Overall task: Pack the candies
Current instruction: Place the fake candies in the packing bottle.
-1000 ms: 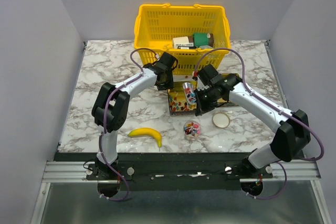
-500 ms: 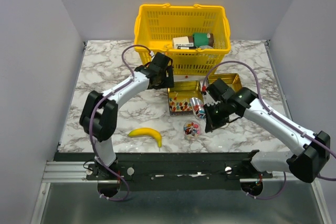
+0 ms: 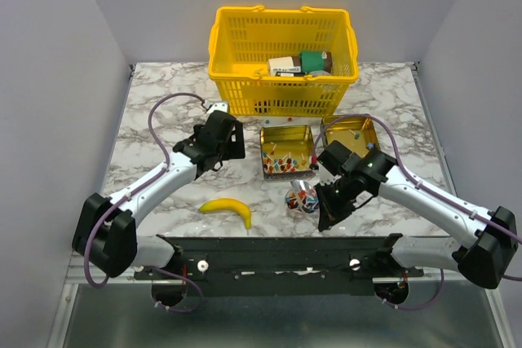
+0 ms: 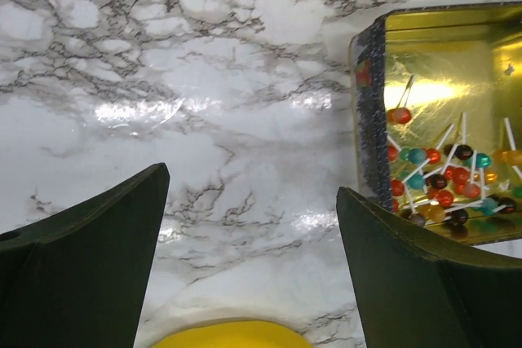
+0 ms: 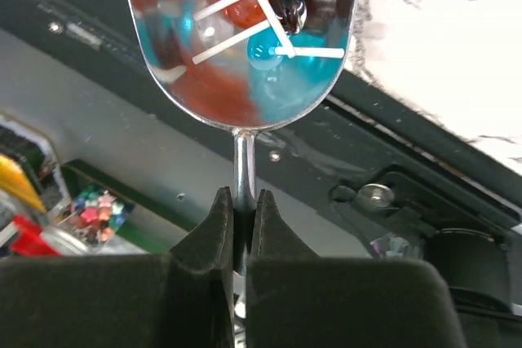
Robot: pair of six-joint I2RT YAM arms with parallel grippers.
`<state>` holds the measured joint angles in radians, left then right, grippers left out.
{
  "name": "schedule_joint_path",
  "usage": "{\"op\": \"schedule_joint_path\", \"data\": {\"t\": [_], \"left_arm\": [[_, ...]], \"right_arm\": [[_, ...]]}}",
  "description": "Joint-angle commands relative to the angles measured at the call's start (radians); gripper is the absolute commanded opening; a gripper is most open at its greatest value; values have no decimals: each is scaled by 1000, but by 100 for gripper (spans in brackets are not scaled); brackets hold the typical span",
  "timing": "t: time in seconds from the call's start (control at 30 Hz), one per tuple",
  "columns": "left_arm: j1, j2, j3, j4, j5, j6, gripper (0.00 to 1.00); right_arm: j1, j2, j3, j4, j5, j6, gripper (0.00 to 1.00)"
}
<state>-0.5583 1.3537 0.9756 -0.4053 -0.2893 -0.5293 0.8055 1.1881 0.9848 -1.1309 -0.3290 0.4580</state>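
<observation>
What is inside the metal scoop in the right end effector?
Small candies on white sticks, blue, red and dark, lie in the scoop. The right end effector grips its handle. Its far part is cut off, so the count is unknown.

candies [image 3: 281, 165] in tin [image 3: 285, 134] | basket [image 3: 277, 30] behind tin | jar [image 3: 300, 199] before tin | banana [image 3: 229, 208] left of jar

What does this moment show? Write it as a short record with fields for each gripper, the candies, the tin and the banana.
left gripper: open, above the table
right gripper: shut on spoon handle
candies: on sticks, some in spoon, more in tin
tin: open, gold inside
banana: lying on the table, untouched
</observation>
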Motion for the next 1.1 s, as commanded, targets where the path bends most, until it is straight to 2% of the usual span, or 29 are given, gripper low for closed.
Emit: {"op": "schedule_joint_path", "data": {"t": [0.0,0.37,0.7,1.07], "left_arm": [[-2,-79,-84,51,-77,18,95],[-2,-88,-94,48,-86,25,96],[-2,-94,-98,51,-90,28,96],[-2,-105,-104,56,-96,26,96]], "right_arm": [[8,-9,-32,-27,-87,27,0],[9,-16,-101,-26,-231,76,0],[3,-35,-173,103,-410,251,0],[-110,-51,-256,118,-512,335,0]]}}
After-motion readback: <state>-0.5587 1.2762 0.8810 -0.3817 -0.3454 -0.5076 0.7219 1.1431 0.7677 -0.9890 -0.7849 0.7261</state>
